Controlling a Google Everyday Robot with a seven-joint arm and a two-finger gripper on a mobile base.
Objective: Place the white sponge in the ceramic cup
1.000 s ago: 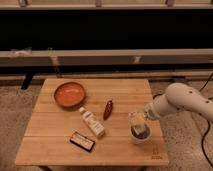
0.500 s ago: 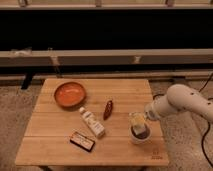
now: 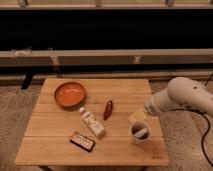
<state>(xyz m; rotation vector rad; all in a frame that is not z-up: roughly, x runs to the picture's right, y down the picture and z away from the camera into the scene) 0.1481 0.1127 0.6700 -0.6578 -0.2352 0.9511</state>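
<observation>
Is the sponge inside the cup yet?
Yes. The white sponge sits inside the ceramic cup.

From my seat I see the arm (image 3: 186, 97) as a smooth, off-white shell, thick and rounded, with a bulbous joint housing that catches the light along its upper curve and falls to grey shadow underneath. It narrows toward the wrist, where the casing turns a duller grey. A thin dark cable (image 3: 204, 131) hangs in a loop below the housing at the right edge of my view and runs down out of sight. The gripper (image 3: 139, 120) sits at the arm's narrow end, above the right part of the desk (image 3: 60, 142), showing as a pale, blocky tip.
</observation>
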